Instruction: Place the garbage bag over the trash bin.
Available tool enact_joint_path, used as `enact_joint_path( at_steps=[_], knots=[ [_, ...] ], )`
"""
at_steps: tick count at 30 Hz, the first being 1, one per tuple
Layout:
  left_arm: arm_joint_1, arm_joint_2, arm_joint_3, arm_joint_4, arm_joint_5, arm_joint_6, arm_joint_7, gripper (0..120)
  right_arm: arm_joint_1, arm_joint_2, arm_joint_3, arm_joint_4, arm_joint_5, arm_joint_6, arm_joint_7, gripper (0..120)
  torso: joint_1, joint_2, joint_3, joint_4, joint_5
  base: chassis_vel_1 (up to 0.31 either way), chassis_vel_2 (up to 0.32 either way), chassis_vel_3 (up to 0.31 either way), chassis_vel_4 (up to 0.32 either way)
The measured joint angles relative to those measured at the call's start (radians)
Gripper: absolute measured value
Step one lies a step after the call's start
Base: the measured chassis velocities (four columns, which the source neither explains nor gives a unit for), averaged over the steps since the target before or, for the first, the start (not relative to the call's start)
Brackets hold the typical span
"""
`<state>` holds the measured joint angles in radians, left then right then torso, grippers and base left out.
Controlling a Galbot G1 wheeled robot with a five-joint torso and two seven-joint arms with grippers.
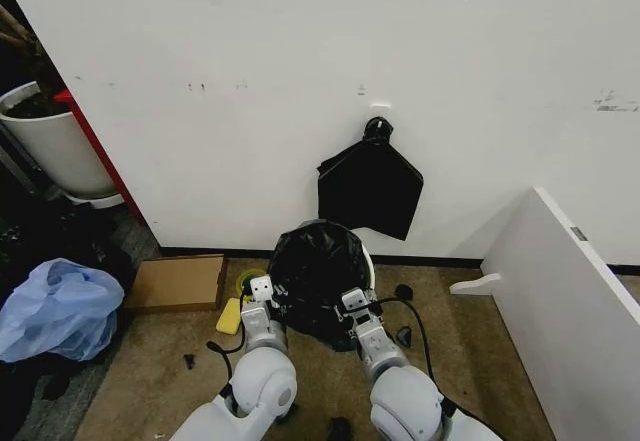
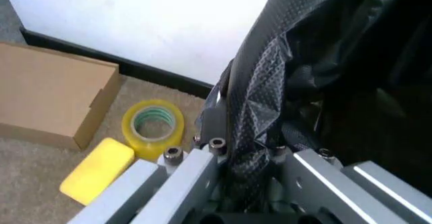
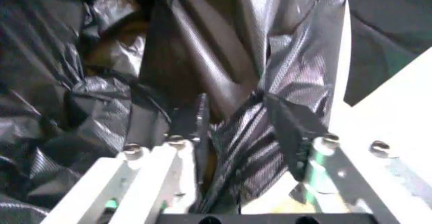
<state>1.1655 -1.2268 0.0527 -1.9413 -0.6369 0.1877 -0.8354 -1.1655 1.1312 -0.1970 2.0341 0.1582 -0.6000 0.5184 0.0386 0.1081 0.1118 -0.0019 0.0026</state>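
Observation:
The garbage bag (image 1: 316, 273) is glossy, black and wrinkled, and it drapes over the trash bin, whose white rim (image 1: 371, 269) shows at the bag's right side. My left gripper (image 1: 262, 292) is at the bag's left edge. In the left wrist view the left gripper (image 2: 250, 148) is shut on a fold of the garbage bag (image 2: 270, 77). My right gripper (image 1: 352, 301) is at the bag's right front. In the right wrist view the right gripper (image 3: 243, 128) is closing on bunched film of the garbage bag (image 3: 223, 52) beside the white trash bin rim (image 3: 341, 72).
A black fan-shaped sheaf of bags (image 1: 370, 187) hangs on the wall above the bin. A cardboard box (image 1: 178, 281), a yellow tape roll (image 1: 248, 281) and a yellow sponge (image 1: 229, 316) lie left. Farther left are a blue plastic bag (image 1: 55, 306) and a white tub (image 1: 55, 141). A white board (image 1: 560, 301) leans at the right.

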Motion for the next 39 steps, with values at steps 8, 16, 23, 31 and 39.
enact_joint_path(
  at_steps=[8,16,23,31,39],
  knots=[
    [0.004,-0.001,-0.003,-0.008,-0.010,-0.011,0.000,0,0.005,-0.009,-0.003,-0.017,-0.010,-0.077,0.028,0,0.000,0.000,0.000,-0.0001,0.0000,0.000,0.000,0.000,0.000],
    [0.014,0.005,-0.010,-0.018,-0.011,-0.014,0.001,0,0.007,-0.021,0.010,-0.014,-0.017,-0.033,0.024,0,0.000,0.000,0.000,0.0000,0.0000,0.000,0.000,0.000,0.000],
    [0.011,0.007,-0.030,-0.013,-0.040,-0.015,-0.002,0,-0.061,-0.046,0.093,0.047,-0.071,0.093,-0.027,0,0.000,0.000,0.000,-0.0001,0.0000,0.000,0.000,0.000,0.000],
    [0.003,0.016,-0.045,-0.019,-0.079,-0.023,-0.004,0,-0.110,-0.109,0.186,0.051,0.030,0.122,0.003,0,0.000,0.000,0.000,-0.0002,0.0000,0.000,0.000,0.000,0.000],
    [0.026,0.017,-0.063,-0.046,-0.119,-0.076,0.035,0,-0.095,-0.069,0.183,-0.026,0.223,0.278,-0.018,0,0.000,0.000,0.000,0.0000,0.0001,0.000,0.000,0.000,0.000]
  ],
)
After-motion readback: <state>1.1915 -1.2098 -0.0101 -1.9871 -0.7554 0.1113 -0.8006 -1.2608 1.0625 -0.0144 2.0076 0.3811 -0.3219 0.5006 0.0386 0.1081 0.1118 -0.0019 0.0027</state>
